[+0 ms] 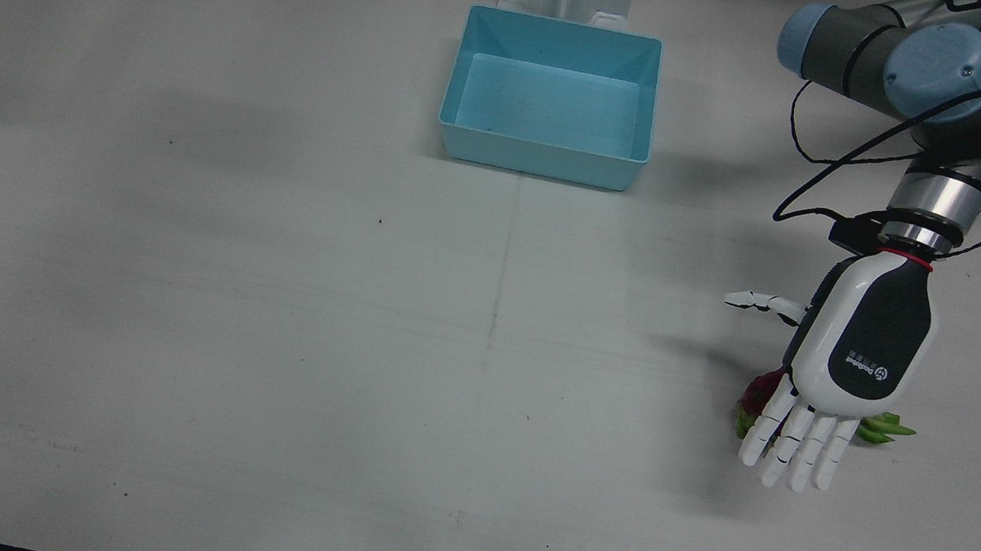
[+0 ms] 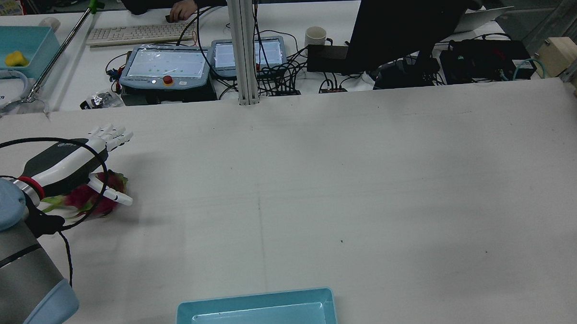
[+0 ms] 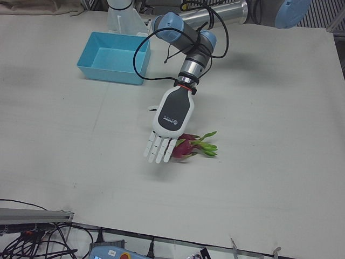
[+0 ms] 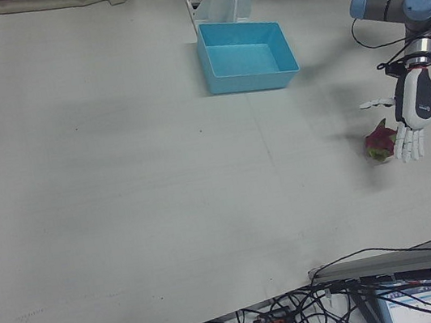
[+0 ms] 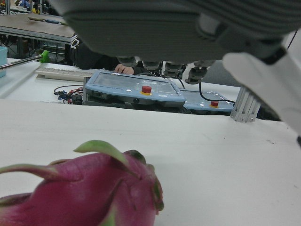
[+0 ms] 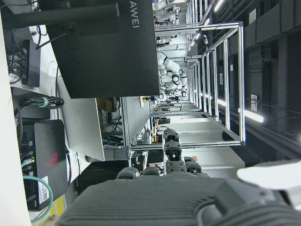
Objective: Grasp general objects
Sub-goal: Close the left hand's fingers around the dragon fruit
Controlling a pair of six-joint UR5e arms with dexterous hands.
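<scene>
A pink dragon fruit with green leaf tips lies on the white table at the robot's left side; it also shows in the rear view, the left-front view, the right-front view and the left hand view. My left hand hovers palm down just above it, fingers straight and spread, thumb out to the side, holding nothing. My right hand shows only in its own view, fingers extended and empty, off the table area.
A light blue bin stands empty at the table's middle, near the arms' pedestals. Teach pendants, a keyboard and a monitor sit on the desk beyond the table's far edge.
</scene>
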